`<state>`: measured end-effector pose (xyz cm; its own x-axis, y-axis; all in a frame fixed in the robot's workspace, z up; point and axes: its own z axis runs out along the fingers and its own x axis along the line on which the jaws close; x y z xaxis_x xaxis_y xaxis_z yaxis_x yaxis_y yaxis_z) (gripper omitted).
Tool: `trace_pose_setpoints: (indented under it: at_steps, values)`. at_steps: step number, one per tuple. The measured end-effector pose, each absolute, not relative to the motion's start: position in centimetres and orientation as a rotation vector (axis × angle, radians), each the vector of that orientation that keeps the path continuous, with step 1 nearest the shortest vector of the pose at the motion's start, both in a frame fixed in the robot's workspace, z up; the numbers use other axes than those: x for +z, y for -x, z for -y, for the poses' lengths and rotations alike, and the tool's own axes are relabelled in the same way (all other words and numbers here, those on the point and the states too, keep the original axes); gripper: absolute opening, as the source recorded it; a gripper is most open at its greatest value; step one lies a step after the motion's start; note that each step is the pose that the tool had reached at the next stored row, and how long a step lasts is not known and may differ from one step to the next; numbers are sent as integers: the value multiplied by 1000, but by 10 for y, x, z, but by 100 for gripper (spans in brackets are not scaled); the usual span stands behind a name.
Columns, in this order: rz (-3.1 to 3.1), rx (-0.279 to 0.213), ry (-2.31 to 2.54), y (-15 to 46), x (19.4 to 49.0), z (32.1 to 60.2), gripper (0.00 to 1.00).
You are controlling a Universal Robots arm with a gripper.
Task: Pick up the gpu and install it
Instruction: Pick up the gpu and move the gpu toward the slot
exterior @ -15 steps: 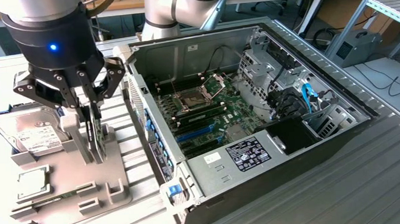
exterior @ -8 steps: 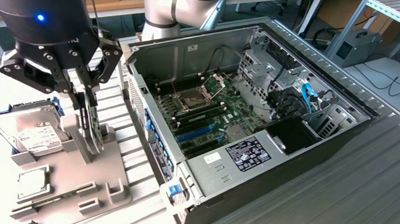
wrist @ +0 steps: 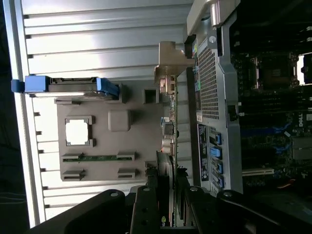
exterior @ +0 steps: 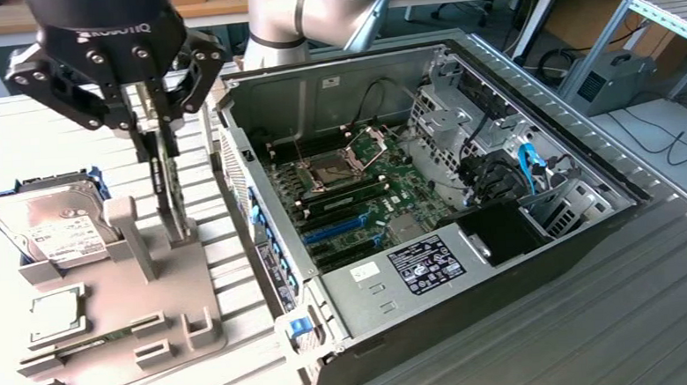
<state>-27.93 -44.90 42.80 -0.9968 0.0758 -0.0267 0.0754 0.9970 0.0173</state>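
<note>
Slatted metal tabletop (exterior: 24, 147) carries a grey parts holder (exterior: 172, 290) beside the open computer case (exterior: 315, 97). Above the holder the gpu (exterior: 177, 201) hangs from the tool (exterior: 161, 153), which sits narrowed on its upper edge, pinching the card.

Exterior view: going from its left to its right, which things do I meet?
From the left: silver hard drive with white label → thin black gpu card hanging from the tool → open black computer case.
</note>
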Motion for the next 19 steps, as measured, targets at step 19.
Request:
trace_pose_setpoints:
  at_steps: [19]
  values:
    - [-3116, 15, -118, 208, 428, 435, 26]
